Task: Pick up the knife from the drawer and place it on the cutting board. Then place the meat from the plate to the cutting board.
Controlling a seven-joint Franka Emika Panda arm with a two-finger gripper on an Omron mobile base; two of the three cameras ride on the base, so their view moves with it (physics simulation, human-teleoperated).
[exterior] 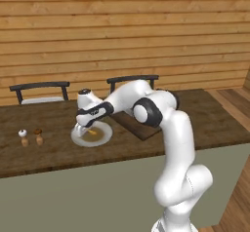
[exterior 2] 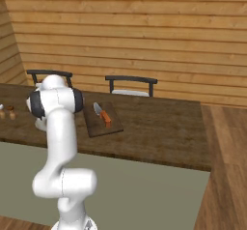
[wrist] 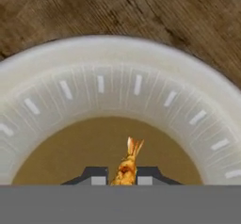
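My gripper is down in the round pale plate, and its two dark fingertips press against both sides of the small orange-yellow meat on the plate's brown centre. In the left base view the hand hangs over the plate, with the meat just beside it. The dark brown cutting board lies to the right of the plate. The knife, with its orange-red handle and grey blade, rests on the cutting board. The drawer is out of view.
Two small shakers stand on the dark wooden counter left of the plate. Two dark chairs stand behind the counter against the plank wall. The counter's near edge drops to a grey-green front.
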